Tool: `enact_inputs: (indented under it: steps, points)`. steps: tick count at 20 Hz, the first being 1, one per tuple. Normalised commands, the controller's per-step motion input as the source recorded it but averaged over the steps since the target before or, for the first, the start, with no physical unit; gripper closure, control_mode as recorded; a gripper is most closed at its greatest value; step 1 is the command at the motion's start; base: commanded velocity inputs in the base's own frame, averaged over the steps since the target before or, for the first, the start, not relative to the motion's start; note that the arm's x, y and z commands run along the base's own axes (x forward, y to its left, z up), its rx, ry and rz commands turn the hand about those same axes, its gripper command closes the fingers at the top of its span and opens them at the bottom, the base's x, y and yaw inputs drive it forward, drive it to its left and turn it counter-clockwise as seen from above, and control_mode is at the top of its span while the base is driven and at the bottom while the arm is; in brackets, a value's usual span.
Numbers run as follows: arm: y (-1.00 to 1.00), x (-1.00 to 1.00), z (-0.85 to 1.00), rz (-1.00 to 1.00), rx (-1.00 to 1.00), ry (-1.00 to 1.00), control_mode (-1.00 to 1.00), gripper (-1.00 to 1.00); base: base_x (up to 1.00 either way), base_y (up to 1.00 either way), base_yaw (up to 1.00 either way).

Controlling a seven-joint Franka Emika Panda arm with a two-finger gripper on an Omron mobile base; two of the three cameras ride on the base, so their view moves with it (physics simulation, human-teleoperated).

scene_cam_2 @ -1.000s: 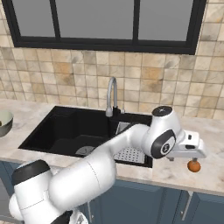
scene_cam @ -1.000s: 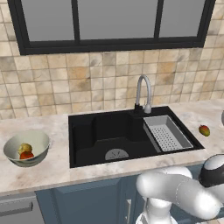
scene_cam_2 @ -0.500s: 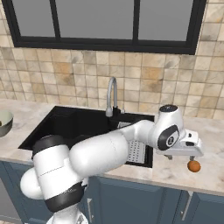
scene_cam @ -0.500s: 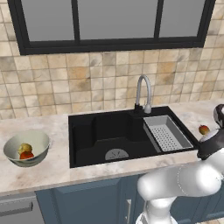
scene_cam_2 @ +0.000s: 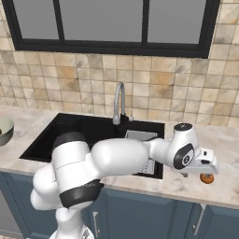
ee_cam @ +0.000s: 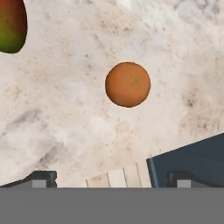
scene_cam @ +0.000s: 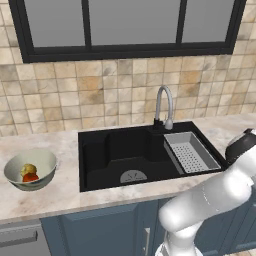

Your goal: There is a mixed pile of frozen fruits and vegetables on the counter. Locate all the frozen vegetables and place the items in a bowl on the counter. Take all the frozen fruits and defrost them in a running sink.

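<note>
The orange ball (ee_cam: 127,84) lies on the beige counter (ee_cam: 65,109), and the red-green oval fruit (ee_cam: 11,24) sits at the top left corner of the hand view. My gripper (ee_cam: 111,179) hangs above the ball, open, its fingertips (ee_cam: 39,179) set wide with nothing between them. From the right base view the gripper (scene_cam_2: 200,172) hovers just over the orange ball (scene_cam_2: 207,178), right of the black sink (scene_cam_2: 88,135). At the far left, the grey-green bowl (scene_cam: 42,161) holds a yellowish piece (scene_cam: 27,170) and a red piece (scene_cam: 31,177).
A chrome faucet (scene_cam: 162,107) stands behind the sink (scene_cam: 115,150), with a grey perforated tray (scene_cam: 192,152) in its right part. The counter's front edge and blue cabinet front (ee_cam: 192,162) lie close to the ball. My arm crosses in front of the sink.
The arm's elbow has swung up and to the right, now covering the red-green fruit in the left base view. The hand has sunk slightly over the orange ball, still open.
</note>
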Motion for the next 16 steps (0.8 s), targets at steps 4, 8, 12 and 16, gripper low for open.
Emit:
enact_inputs:
  steps: [4, 8, 12, 16]
  points:
    - [-0.36, 0.27, -0.22, 0.00, 0.04, 0.00, -1.00, -1.00, 0.00, 0.00, 0.00]
    - [-0.33, 0.41, -0.13, 0.00, 0.06, 0.00, -1.00, -1.00, 0.00, 0.00, 0.00]
    - [-0.34, 0.46, -0.16, 0.00, 0.06, 0.01, -1.00, -1.00, 0.00, 0.00, 0.00]
    - [-0.33, 0.40, -0.33, 0.00, 0.06, 0.04, -1.00, -1.00, 0.00, 0.00, 0.00]
